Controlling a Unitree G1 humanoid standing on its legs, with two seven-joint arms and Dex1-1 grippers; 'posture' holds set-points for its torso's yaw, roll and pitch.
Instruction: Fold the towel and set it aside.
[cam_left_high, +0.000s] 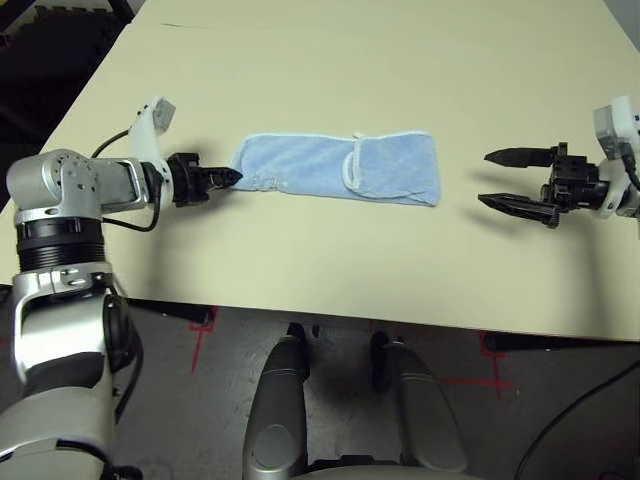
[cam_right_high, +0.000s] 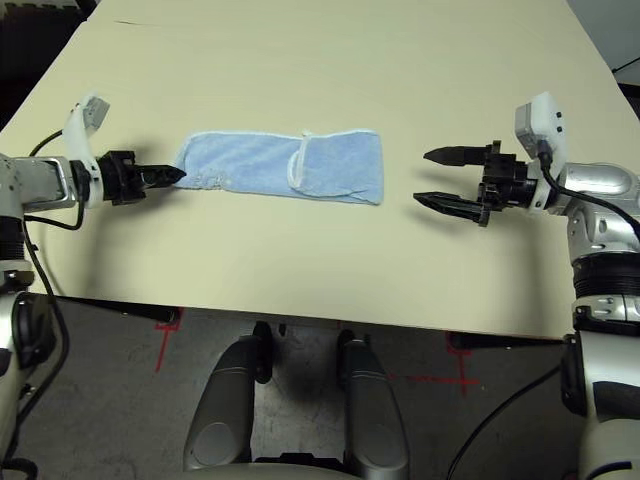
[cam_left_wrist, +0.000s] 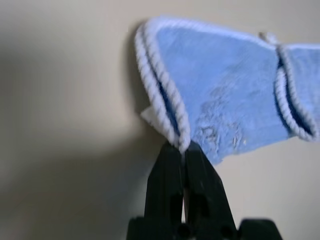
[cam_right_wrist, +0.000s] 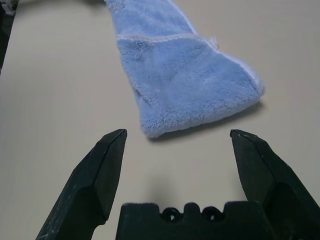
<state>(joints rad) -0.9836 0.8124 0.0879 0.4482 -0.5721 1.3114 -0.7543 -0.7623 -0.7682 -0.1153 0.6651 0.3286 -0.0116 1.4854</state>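
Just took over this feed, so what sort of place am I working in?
Probably a lab or test workspace: a plain beige table bearing one light-blue towel, and red tape crosses marking the grey floor below.

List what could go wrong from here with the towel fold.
The left gripper pinches only the corded edge at one corner of the towel, so the cloth may slip out or trail unevenly when pulled. The right gripper is open and clear of the far end, so the towel may slide across the table instead of folding.

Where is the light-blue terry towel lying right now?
The light-blue terry towel lies folded mid-table between both arms, its left end pinched by the left pincer, its right end short of the open right pincer.
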